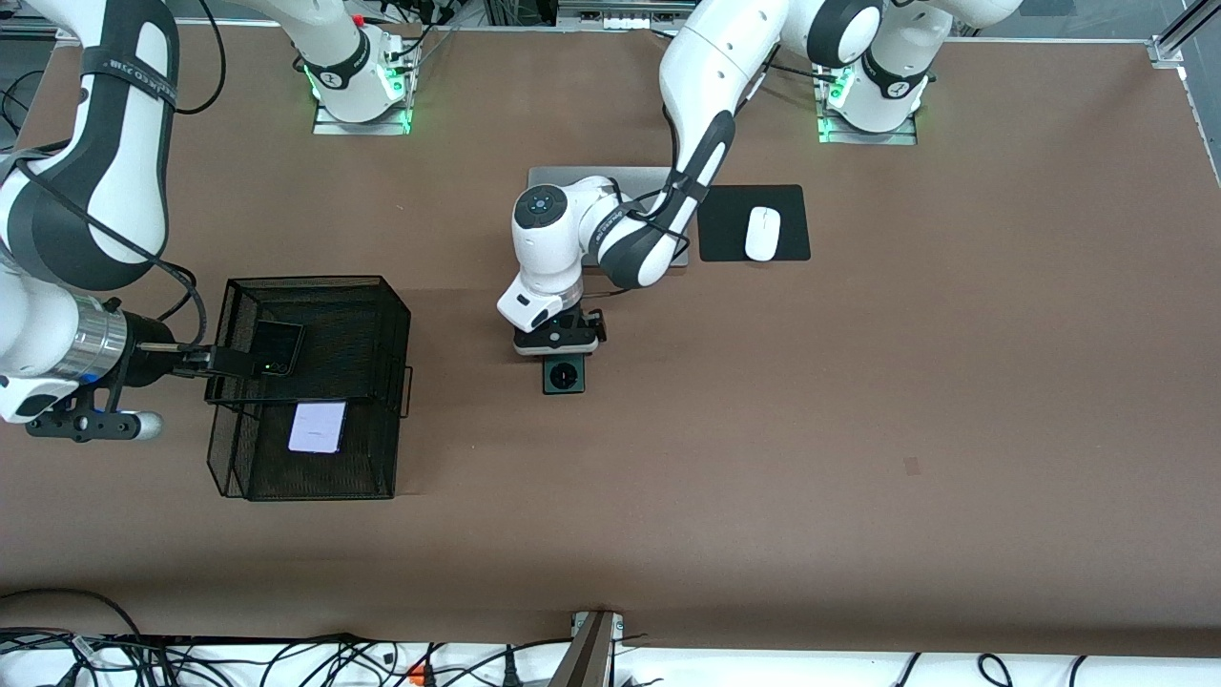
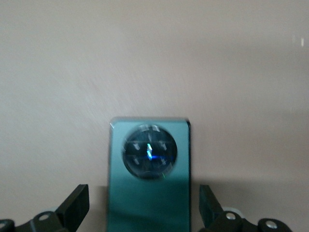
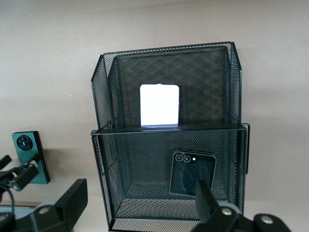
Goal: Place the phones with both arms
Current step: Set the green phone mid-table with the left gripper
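My left hand (image 1: pixel 561 355) sits over the long dark green slab phone (image 1: pixel 564 375) mid-desk, fingers spread wide either side, not gripping. Rigid, smooth glass, likely slippery: I'd clamp the long edges. My wrist hides most of it. My right hand (image 3: pixel 140 205), open and empty, hovers over the black wire-mesh basket (image 1: pixel 389 315) holding the squarish black flip phone (image 1: pixel 278 347) and pale lilac phone (image 1: pixel 318 426).

Not much to read here tbh. The right arm (image 1: pixel 105 143) has some lettering on a dark band up near the top, but it's too small to make out. Same for the ring marks on both bases. Phones, basket, laptop, mouse: no readable text or logos.
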Controlling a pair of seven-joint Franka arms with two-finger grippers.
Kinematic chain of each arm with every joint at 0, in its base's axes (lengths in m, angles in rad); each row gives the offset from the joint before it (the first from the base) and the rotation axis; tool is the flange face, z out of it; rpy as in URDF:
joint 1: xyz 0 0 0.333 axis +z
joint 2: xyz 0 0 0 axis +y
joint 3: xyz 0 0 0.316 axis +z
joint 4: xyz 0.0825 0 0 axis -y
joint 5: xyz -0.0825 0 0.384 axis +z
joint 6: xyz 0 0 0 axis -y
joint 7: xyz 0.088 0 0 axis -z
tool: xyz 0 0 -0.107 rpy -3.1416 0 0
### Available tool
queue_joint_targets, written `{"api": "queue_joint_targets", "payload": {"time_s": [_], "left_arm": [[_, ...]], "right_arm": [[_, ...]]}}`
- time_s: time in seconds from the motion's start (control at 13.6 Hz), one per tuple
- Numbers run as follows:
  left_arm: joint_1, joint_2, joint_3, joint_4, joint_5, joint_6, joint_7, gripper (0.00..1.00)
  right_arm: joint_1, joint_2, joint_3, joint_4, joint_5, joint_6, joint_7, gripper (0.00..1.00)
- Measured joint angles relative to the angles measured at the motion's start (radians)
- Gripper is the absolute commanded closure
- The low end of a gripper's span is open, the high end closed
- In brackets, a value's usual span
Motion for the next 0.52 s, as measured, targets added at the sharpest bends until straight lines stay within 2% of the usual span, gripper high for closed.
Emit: {"api": "queue_joint_targets", "payload": {"time_s": [0.3, 0.52], "left_arm": [[0.101, -0.105, 0.015, 0.014, 0.000, -0.143, 0.092, 0.00], [0.206, -0.249, 0.018, -0.098, 0.000, -0.198, 0.210, 0.00]], "right_arm": [[0.019, -0.001, 0.002, 0.000, 0.000, -0.002, 0.028, 0.01], [0.133, -0.002, 0.010, 0.000, -0.005, 0.000, 0.190, 0.01]]}}
